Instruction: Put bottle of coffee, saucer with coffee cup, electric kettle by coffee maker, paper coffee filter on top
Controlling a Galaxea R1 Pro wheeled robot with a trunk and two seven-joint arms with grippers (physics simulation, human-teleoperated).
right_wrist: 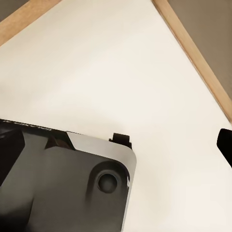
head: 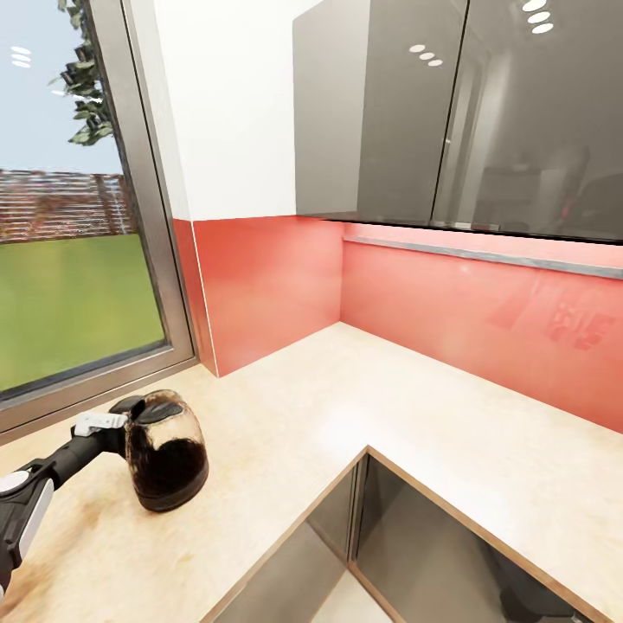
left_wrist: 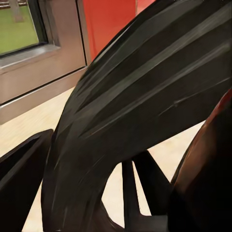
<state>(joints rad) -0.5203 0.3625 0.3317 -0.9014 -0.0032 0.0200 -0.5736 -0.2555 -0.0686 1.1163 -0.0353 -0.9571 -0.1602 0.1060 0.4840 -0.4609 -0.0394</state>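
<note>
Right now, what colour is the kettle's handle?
Black; the electric kettle shows it best in the head view, at the left gripper.

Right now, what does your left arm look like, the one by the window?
My left arm is a slim black tube with a white panel near the bottom and a small white block with dark marks near the wrist. Its gripper is black and chunky. In the left wrist view, a gripper finger looks dark and smooth.
</note>
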